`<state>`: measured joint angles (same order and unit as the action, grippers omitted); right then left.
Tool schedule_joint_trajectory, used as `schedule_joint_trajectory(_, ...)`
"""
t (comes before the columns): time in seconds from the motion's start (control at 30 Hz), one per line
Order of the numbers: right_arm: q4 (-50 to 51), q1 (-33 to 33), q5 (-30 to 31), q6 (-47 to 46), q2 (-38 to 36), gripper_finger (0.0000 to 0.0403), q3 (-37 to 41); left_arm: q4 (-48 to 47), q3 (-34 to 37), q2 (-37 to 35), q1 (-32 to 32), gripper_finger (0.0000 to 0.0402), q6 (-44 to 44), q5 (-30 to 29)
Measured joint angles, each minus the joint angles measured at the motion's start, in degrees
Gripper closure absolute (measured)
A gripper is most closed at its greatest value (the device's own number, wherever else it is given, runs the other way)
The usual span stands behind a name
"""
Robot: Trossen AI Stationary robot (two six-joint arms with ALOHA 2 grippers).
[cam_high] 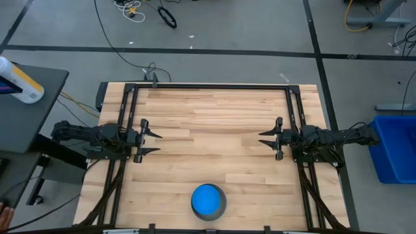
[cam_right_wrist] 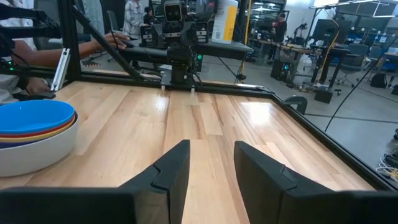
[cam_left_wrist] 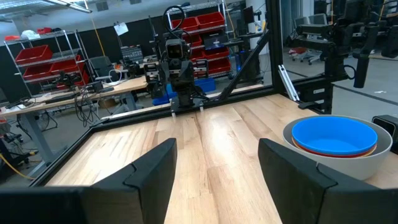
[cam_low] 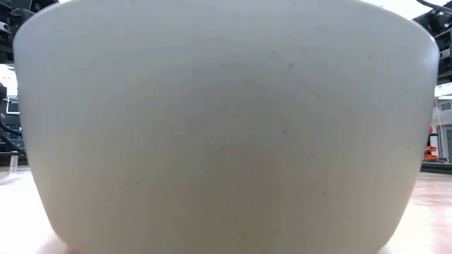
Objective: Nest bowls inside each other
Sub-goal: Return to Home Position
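The bowls stand nested in one stack [cam_high: 208, 201] near the middle of the table's near edge. The pale grey bowl [cam_left_wrist: 339, 165] is outermost and rests on the wood by its base. A light blue bowl [cam_left_wrist: 336, 134] lies on top, with red [cam_left_wrist: 323, 151] and yellow [cam_right_wrist: 45, 133] rims showing under it. The grey wall [cam_low: 226, 127] fills the low view. My left gripper [cam_high: 158, 142] hovers level and open at the table's left side. My right gripper [cam_high: 261, 142] hovers level and open at the right side. The two point at each other, far from the stack.
A black frame [cam_high: 214, 86] rims the wooden table. A blue bin [cam_high: 394, 148] stands off the right edge. A white bottle [cam_high: 19, 80] stands on a dark side table at the left. A person's arm [cam_right_wrist: 93, 45] shows beyond the table in the right wrist view.
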<state>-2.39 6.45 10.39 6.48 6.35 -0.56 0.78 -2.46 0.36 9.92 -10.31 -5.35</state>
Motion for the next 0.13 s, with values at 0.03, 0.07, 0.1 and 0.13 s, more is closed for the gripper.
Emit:
schedule_joint_trajectory(0.03, 0.0, 0.0, 0.0, 0.0, 0.0, 0.0269, 0.0, 0.0, 0.0, 0.0, 0.0, 0.0168, 0.0, 0.0)
schedule_joint_trajectory(0.07, 0.0, 0.0, 0.0, 0.0, 0.0, 0.0269, 0.0, 0.0, 0.0, 0.0, 0.0, 0.0168, 0.0, 0.0)
schedule_joint_trajectory(0.1, 0.0, 0.0, 0.0, 0.0, 0.0, 0.0269, 0.0, 0.0, 0.0, 0.0, 0.0, 0.0168, 0.0, 0.0)
schedule_joint_trajectory(0.13, 0.0, 0.0, 0.0, 0.0, 0.0, 0.0268, 0.0, 0.0, 0.0, 0.0, 0.0, 0.0168, 0.0, 0.0)
